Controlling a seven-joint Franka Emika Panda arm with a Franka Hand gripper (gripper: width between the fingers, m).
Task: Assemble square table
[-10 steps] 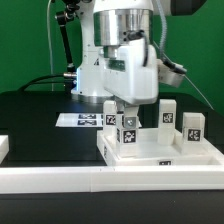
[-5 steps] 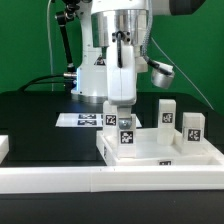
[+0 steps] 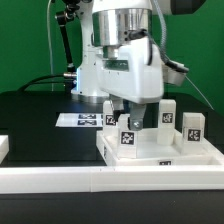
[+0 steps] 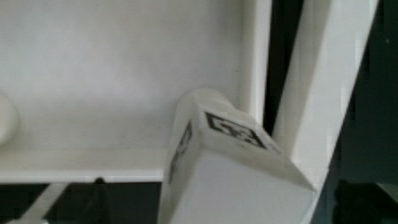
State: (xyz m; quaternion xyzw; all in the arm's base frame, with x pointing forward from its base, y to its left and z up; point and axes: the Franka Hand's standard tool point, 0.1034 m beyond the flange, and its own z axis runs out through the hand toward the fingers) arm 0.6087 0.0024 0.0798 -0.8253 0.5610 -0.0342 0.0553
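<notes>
Gripper: the gripper (image 3: 127, 108) hangs over the front leg. Its two fingers are spread wide, one on each side of the leg top. It holds nothing.

Front leg: a small white leg (image 3: 128, 135) stands up straight on the square table top, near the corner at the exterior view's left and front. It has a black-and-white tag on its face. In the wrist view the same leg (image 4: 228, 150) fills the middle, tag up, close beside a white rim.

Table top: the big white square table top (image 3: 195, 153) lies flat on the black tabletop (image 3: 35, 118), near its front edge, toward the exterior view's right. It has a raised rim.

Other legs: one leg (image 3: 109, 115) stands behind the front leg, partly hidden by the arm. Two more legs (image 3: 166, 113) and (image 3: 192, 125) stand up toward the table top's far side and the exterior view's right.

Marker board: the marker board (image 3: 78, 121) lies flat on the black tabletop, behind the table top, toward the exterior view's left.

Border rail: a long white rail (image 3: 60, 178) runs along the front edge of the tabletop.
</notes>
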